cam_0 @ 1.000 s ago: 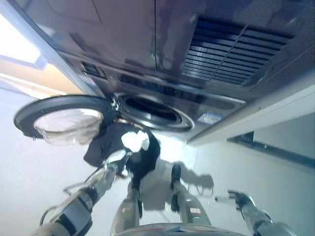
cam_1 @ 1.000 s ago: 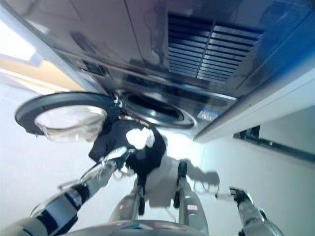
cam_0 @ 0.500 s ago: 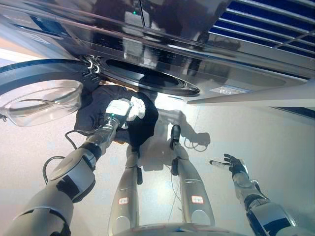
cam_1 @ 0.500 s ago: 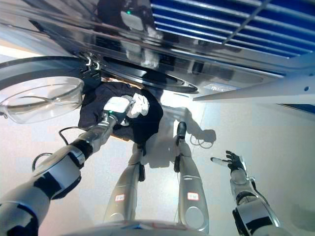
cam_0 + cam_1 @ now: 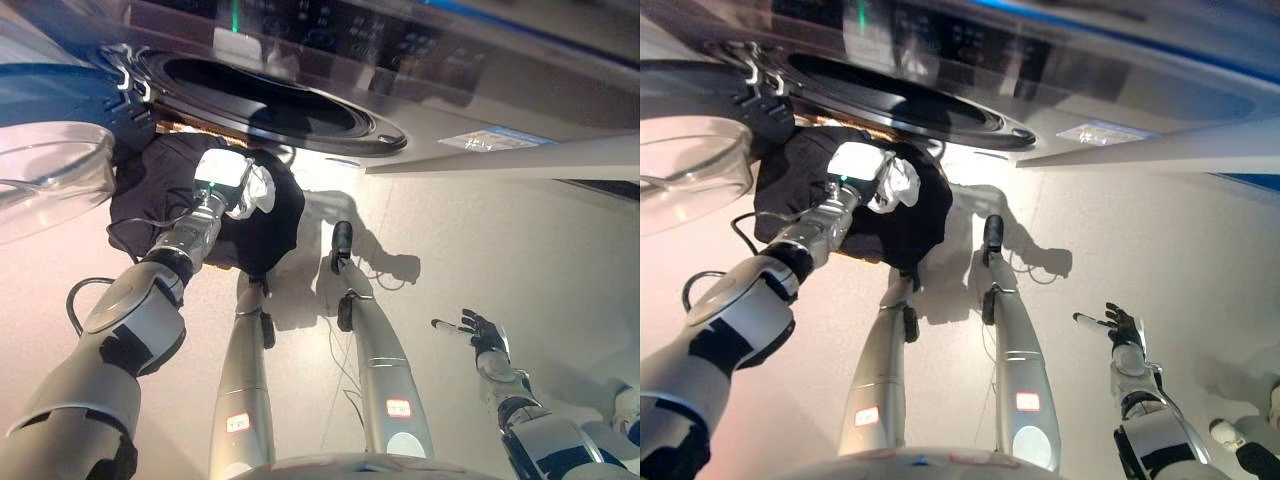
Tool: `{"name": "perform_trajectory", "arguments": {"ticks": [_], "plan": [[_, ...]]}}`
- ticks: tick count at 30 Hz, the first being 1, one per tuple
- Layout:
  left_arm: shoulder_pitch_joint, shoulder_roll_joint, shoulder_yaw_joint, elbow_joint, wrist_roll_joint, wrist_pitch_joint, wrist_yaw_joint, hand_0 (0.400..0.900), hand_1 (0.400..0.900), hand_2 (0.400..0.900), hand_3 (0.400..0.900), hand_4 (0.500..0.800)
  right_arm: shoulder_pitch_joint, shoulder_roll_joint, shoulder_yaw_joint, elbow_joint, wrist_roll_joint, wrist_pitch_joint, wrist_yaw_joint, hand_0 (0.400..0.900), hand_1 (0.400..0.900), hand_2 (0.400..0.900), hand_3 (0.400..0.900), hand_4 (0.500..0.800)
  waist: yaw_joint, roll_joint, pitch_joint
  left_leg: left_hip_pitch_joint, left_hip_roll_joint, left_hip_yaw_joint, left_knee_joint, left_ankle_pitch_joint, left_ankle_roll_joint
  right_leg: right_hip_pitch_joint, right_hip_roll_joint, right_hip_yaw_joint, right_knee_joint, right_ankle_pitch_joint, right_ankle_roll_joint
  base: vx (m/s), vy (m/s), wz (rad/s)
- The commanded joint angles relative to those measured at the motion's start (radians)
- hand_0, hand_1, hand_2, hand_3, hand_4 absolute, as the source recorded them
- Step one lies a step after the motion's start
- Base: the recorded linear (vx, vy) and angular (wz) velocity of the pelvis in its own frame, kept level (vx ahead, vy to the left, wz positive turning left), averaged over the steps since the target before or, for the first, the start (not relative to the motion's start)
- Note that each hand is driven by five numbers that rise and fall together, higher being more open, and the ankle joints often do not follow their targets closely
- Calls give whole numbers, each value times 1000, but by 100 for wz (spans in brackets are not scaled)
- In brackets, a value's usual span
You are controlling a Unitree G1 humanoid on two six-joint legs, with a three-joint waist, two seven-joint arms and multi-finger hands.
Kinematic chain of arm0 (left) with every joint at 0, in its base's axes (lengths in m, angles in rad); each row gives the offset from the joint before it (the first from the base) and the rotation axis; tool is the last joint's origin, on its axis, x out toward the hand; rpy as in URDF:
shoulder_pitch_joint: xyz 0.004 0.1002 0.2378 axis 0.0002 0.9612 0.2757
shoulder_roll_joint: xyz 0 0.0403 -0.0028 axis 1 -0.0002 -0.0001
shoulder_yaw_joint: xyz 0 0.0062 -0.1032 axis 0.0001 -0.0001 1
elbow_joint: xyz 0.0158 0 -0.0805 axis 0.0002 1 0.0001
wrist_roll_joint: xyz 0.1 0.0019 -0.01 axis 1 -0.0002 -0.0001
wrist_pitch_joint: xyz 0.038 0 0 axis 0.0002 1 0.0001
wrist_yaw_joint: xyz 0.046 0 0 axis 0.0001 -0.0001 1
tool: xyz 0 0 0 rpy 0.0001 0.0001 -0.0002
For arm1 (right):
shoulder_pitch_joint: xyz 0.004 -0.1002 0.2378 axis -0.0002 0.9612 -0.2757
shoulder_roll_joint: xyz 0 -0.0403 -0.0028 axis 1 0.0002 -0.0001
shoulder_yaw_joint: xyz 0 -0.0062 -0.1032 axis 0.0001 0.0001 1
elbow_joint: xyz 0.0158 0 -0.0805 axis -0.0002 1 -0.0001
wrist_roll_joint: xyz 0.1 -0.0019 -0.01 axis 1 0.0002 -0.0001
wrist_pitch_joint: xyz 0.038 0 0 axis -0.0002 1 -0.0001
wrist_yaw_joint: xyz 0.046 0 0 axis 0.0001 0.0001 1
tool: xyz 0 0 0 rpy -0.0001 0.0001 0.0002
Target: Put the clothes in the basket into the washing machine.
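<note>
A dark washing machine fills the top of the view, its round drum opening [image 5: 265,95] facing me and its glass door [image 5: 50,165] swung open to the left. Just below the opening lies a bundle of black clothes [image 5: 270,225] in a basket. My left hand [image 5: 260,190] reaches up from the lower left, its fingers spread over that black cloth. The basket's thin brown rim shows above and below the bundle. My right hand [image 5: 485,332] is low at the right over the floor, its fingers spread and holding nothing.
The machine's control panel [image 5: 330,15] with a green light runs along the top. A pale floor [image 5: 470,230] lies below. A white ledge [image 5: 520,160] juts out at the right of the machine. Something small and white [image 5: 1225,430] sits at the lower right edge.
The camera has tipped and moved closer, so the machine's opening now sits higher and larger. My left hand is still open over the black clothes below the opening. The right hand stays low at the right.
</note>
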Motion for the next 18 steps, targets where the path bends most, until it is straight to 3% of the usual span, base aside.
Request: {"name": "perform_trajectory", "arguments": {"ticks": [1, 4, 5, 12, 13, 14, 15, 16, 18], "plan": [[-59, 45, 12, 22, -20, 10, 47, 900, 900, 900, 900, 800, 77, -29, -16, -4, 73, 2, -48, 900, 900, 900, 900, 800, 9, 8, 2, -51, -23, 26, 3, -11, 28, -13, 11, -2, 74, -44, 59, -20, 27, -8], [-85, 54, -1, 28, -28, 7, 40, 900, 900, 900, 900, 800, 58, -21, -5, -7, 90, -2, -50, 900, 900, 900, 900, 800, 7, 9, 4, -102, -20, 36, 47, -27, 33, -64, 16, 3, 102, -50, 61, 21, 15, -7], [-89, 55, -5, 31, -29, 5, 37, 900, 900, 900, 900, 800, 58, -20, -3, -8, 96, -4, -52, 900, 900, 900, 900, 800, 11, 13, 1, -107, -15, 31, 75, -68, 30, -72, 24, 8, 132, -84, 70, 89, 10, -12], [-117, 77, -28, 38, -37, 0, 24, 900, 900, 900, 900, 800, 53, -31, -19, -21, 146, -22, -56, 900, 900, 900, 900, 800, 7, 13, -3, -204, -17, 38, 163, -103, 46, -170, 29, 8, 212, -107, 67, 4, 14, -8], [-116, 74, -27, 41, -37, 2, 26, 857, 857, 857, 857, 774, 52, -28, -17, -21, 148, -23, -56, 900, 900, 900, 900, 800, 9, 14, -6, -213, -18, 36, 169, -105, 47, -180, 27, 6, 218, -108, 66, 0, 0, 0], [-120, 67, -26, 42, -42, 3, 25, 598, 598, 598, 598, 619, 48, -26, -15, -20, 151, -25, -60, 900, 900, 900, 900, 800, 9, 15, -9, -219, -19, 37, 169, -107, 48, -186, 28, 4, 217, -111, 65, 0, 0, 0], [-126, 63, -25, 42, -46, 4, 27, 451, 451, 451, 451, 531, 41, -25, -14, -20, 155, -28, -62, 900, 900, 900, 900, 800, 9, 16, -13, -222, -21, 36, 167, -108, 49, -189, 28, 5, 214, -112, 64, 0, 0, 0], [-129, 60, -24, 43, -46, 4, 31, 400, 400, 400, 400, 500, 37, -20, -13, -20, 157, -30, -65, 900, 900, 900, 900, 800, 9, 17, -16, -225, -23, 34, 165, -108, 49, -194, 29, 6, 214, -114, 64, 0, 0, 0], [-139, 51, -24, 47, -54, 4, 33, 400, 400, 400, 400, 500, 20, -12, -1, -20, 160, -34, -70, 900, 900, 900, 900, 800, 10, 17, -22, -231, -22, 37, 161, -109, 51, -201, 28, 5, 210, -114, 64, 11, 11, -5]]}}
